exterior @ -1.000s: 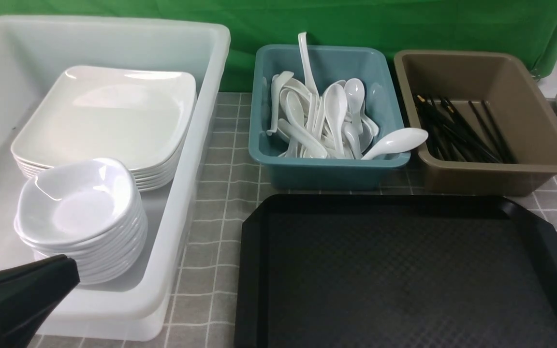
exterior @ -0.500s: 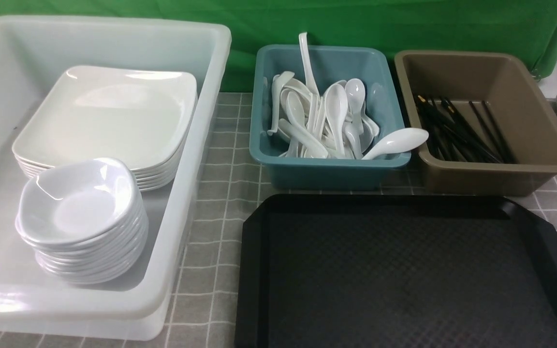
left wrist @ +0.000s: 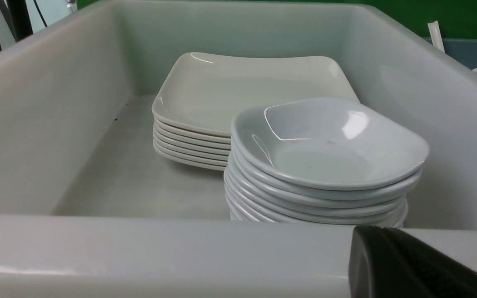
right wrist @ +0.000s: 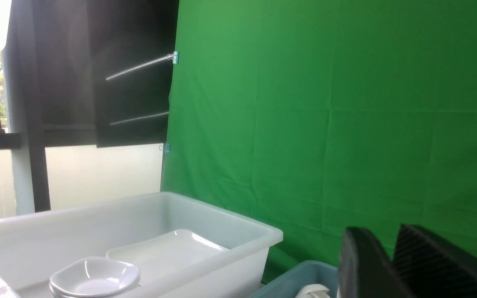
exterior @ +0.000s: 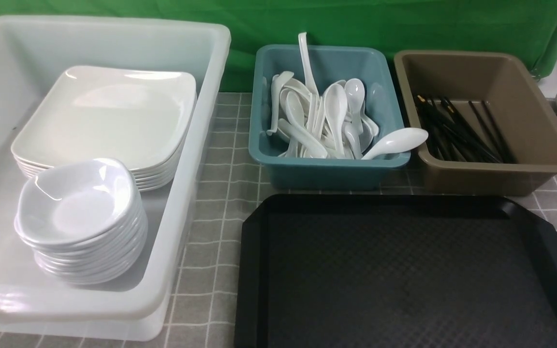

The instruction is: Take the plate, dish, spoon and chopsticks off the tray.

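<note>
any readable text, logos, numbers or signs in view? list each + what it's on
None readable. No lettering shows on the tray, white tub, teal tub, brown tub, or the visible faces of the plates and dishes.

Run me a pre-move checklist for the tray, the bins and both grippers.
Tray bare where visible: ok.
Plates stacked in the white bin: ok.
Dishes stacked squarely: not ok, the pile looks slightly uneven.
Spoons wholly inside the teal tub: not ok, one overhangs its rim.
Chopsticks in the brown tub: ok.
Left gripper shut: ok.
</note>
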Motion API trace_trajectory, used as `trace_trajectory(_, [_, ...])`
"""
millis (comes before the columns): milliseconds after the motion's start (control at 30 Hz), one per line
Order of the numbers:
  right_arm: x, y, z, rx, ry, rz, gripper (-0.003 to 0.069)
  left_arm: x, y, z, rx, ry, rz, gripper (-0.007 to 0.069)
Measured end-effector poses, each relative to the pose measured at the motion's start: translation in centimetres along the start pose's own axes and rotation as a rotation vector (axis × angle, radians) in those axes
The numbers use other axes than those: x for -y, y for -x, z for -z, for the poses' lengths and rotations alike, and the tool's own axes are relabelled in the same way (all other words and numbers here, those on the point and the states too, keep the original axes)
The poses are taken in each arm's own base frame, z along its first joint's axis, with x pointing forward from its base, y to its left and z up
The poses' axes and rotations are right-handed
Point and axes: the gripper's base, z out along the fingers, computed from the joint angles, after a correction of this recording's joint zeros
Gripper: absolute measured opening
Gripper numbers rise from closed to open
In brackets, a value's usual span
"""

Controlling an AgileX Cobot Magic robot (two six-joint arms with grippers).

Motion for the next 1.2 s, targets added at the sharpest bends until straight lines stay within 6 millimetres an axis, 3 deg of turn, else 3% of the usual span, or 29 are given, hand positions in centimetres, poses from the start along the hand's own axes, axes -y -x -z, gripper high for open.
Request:
trace_trajectory(700, [0.0,0.0,0.0,0.001,0.0,0.0,0.0218,0.0,0.0,0.0,0.0,0.0,0.002,0.0002])
trace_trajectory(1200, [-1.4,-1.3,-0.5,-0.048,0.133,-0.039,0.0235,0.0,0.0,0.0,0.0,0.0,0.003,0.0004])
